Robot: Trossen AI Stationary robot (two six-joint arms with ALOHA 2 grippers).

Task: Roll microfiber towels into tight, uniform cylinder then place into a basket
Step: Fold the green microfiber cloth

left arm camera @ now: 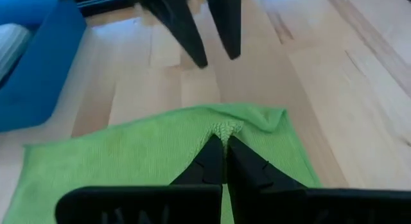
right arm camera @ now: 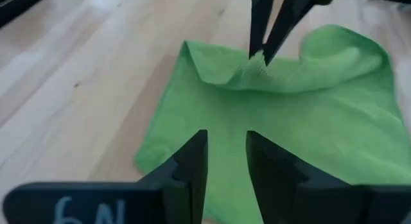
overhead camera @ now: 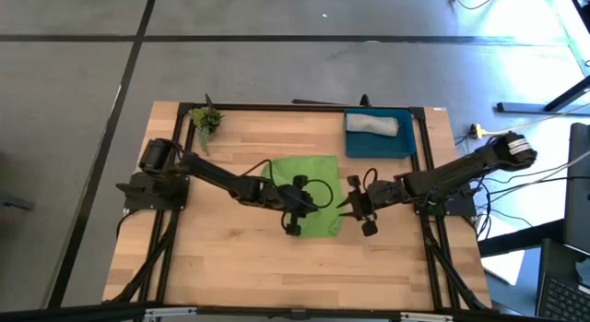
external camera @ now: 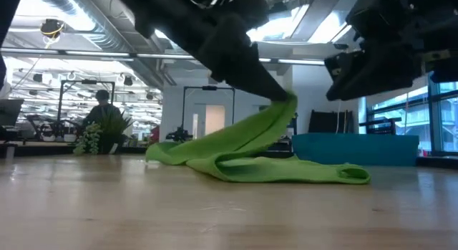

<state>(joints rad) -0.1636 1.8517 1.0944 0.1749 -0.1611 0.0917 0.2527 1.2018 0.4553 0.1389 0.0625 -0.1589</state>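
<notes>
green towel (left arm camera: pixel 141 156) pinched between left fingers (left arm camera: pixel 209 161)

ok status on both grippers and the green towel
Left gripper shut on green towel, lifting its edge. Right gripper open beside it, holding nothing. Grey towel in basket. Nothing in the way.
</notes>
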